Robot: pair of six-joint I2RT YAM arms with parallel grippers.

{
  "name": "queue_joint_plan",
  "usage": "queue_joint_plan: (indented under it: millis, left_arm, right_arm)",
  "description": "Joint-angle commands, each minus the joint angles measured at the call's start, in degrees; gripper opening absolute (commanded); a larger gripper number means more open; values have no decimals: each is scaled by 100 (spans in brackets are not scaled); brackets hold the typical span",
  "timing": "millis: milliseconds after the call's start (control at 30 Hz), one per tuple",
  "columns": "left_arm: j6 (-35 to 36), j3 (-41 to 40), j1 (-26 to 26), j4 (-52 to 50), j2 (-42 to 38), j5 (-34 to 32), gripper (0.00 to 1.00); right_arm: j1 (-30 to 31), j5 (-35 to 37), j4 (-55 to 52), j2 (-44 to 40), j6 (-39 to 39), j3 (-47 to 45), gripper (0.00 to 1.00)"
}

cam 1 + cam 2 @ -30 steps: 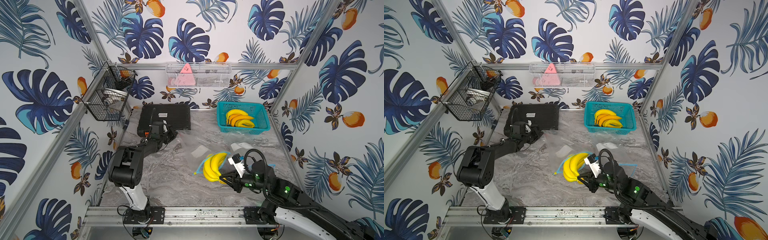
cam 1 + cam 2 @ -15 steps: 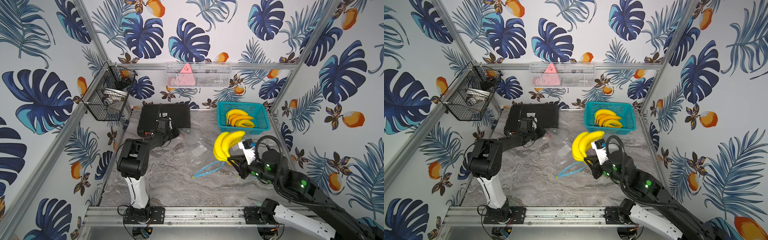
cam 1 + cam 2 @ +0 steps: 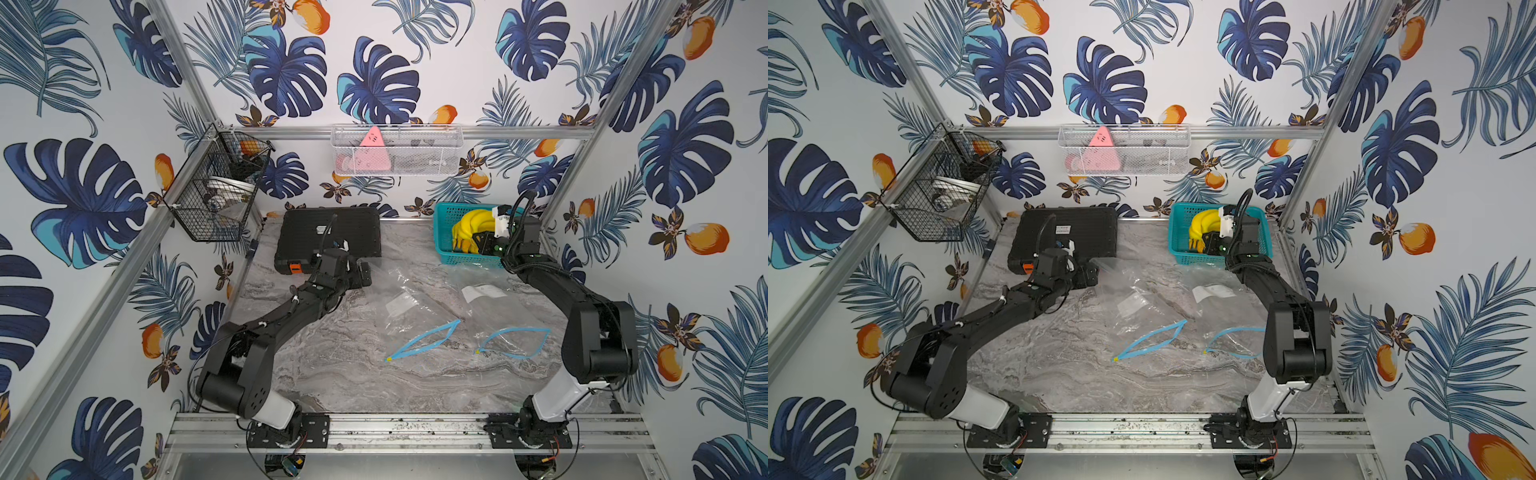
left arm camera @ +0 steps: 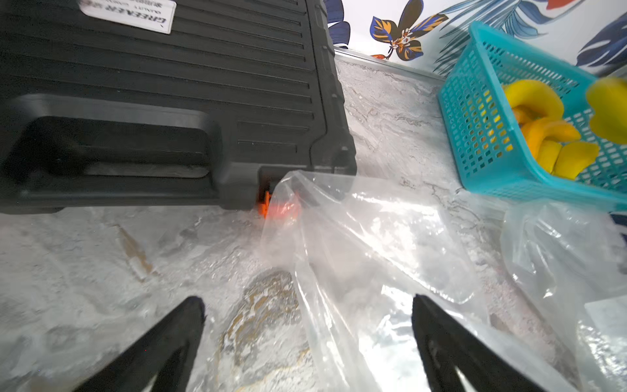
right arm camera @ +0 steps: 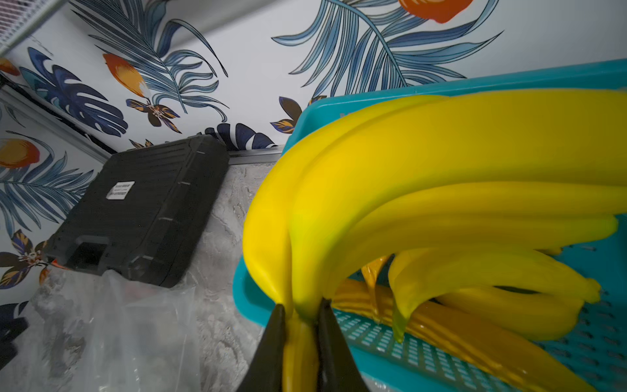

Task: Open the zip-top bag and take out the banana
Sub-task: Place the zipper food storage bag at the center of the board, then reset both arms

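Near the centre of the table (image 3: pixel 332 374), the bag (image 3: pixel 415 316) lies flat and empty, with its blue zip mouth gaping toward the near edge. A second bag (image 3: pixel 503 307), also open and empty, lies just to its right.

At the bag's far-left corner, beside the black case (image 3: pixel 332 232), the left hand (image 4: pixel 308 300) is spread fully and holds nothing. The film lies loose between its fingers. A second ago this hand was clamped on that corner, so the bag has been released.

At the far right, the right hand (image 5: pixel 302 305) is closed tight on the stem of the banana (image 5: pixel 424 163). The bunch hangs over the teal basket (image 3: pixel 465 259), which already holds other bananas. A second ago the bunch sat at the bag mouth. Half a second ago it was lifted clear above the table.

Extraction appears complete. Only the set-down in the basket and the release seem to remain.
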Motion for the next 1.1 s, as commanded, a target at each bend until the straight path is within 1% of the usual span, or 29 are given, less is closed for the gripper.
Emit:
queue_joint_plan:
  millis: [0, 33, 67, 100, 133, 167, 200, 267, 300, 367, 400, 433, 467, 533, 600, 633, 667, 733, 767, 800, 833, 867, 900, 933, 967, 1000, 1033, 1067]
  left_arm:
    - [661, -343, -184, 190, -339, -1128, 99]
    - [770, -429, -193, 232, -354, -1245, 99]
    - [871, -490, -195, 280, -323, -1387, 99]
    - [1002, -550, -195, 373, -269, -1523, 99]
    - [1129, -611, -201, 465, -212, -1640, 99]
    - [1195, -658, -204, 503, -166, -1773, 99]
    - [1235, -732, -204, 674, -148, -1921, 99]
    - [1532, -976, -180, 1193, -101, -2222, 99]
    - [1703, -1066, -161, 1355, -87, -2234, 99]
    - [2119, -1240, -65, 1690, -11, -2218, 99]
    - [2289, -1354, -25, 1867, 9, -2188, 99]
    - [2460, -1556, 25, 2258, 34, -2155, 99]
    - [2595, -1800, 100, 2779, 40, -2033, 99]
    - [2768, -2199, 224, 3436, 58, -1924, 99]
    - [2827, -2645, 335, 4187, 124, -1709, 99]
    - [2982, -2844, 352, 4761, 217, -1647, 99]
    - [3073, -2991, 383, 5155, 274, -1410, 99]
    - [2969, -3068, 547, 5548, 549, -1256, 99]
    - [2880, -3147, 643, 5856, 674, -1339, 99]
    - [2692, -3218, 762, 5825, 629, -1278, 99]
    - [2583, -3349, 878, 6083, 710, -1167, 99]
    - [2609, -3426, 894, 6471, 967, -1113, 99]
    - [2753, -3408, 896, 6997, 1313, -1107, 99]
    - [2641, -3287, 906, 6575, 1179, -1117, 99]
    - [2430, -3159, 943, 5876, 975, -1298, 99]
    - [2366, -3050, 986, 5891, 1085, -1521, 99]
    - [2366, -3025, 1031, 6065, 1187, -1580, 99]
    - [2263, -3067, 1035, 5853, 1062, -1583, 99]
  right_arm:
    - [-4, -245, 351, 417, -435, 264, 0]
    - [-2, -175, 312, 567, -476, 319, 2]
    - [-21, -127, 308, 712, -470, 349, 26]
    - [-43, -143, 347, 784, -455, 325, 46]
    - [-46, -89, 414, 799, -435, 242, 75]
    - [-46, 66, 529, 720, -435, 64, 88]
    - [-46, 204, 736, 572, -384, -164, 92]
    - [-56, 587, 913, 15, -391, -804, 96]
    - [-61, 814, 968, -261, -451, -1084, 96]
    - [-55, 1621, 1006, -989, -582, -1762, 100]
    - [-59, 1961, 1082, -1304, -619, -2097, 100]
    - [-75, 2263, 1212, -1662, -647, -2478, 100]
    - [-114, 2408, 1254, -1972, -663, -2855, 100]
    - [-171, 2642, 1512, -2476, -541, -3581, 100]
    - [-214, 2789, 2009, -2743, -406, -4340, 100]
    - [-219, 2883, 2505, -2762, -349, -4728, 100]
    - [-221, 3068, 3090, -2679, -342, -5082, 100]
    - [-273, 3305, 4357, -2261, -232, -5427, 100]
    - [-274, 3383, 4832, -1910, -257, -5390, 100]
    - [-305, 3327, 4997, -1572, -251, -5201, 100]
    - [-301, 3270, 4571, -1221, -293, -4884, 100]
    - [-300, 3086, 4532, -890, -342, -4760, 100]
    - [-319, 3003, 5433, -410, -400, -4837, 100]
    - [-327, 3177, 5248, -521, -317, -4862, 100]
    - [-332, 3205, 4552, -810, -173, -4772, 100]
    - [-338, 3259, 4870, -698, -229, -4828, 100]
    - [-327, 3314, 5494, -447, -334, -4876, 100]
    - [-327, 3342, 5222, -556, -310, -4849, 100]
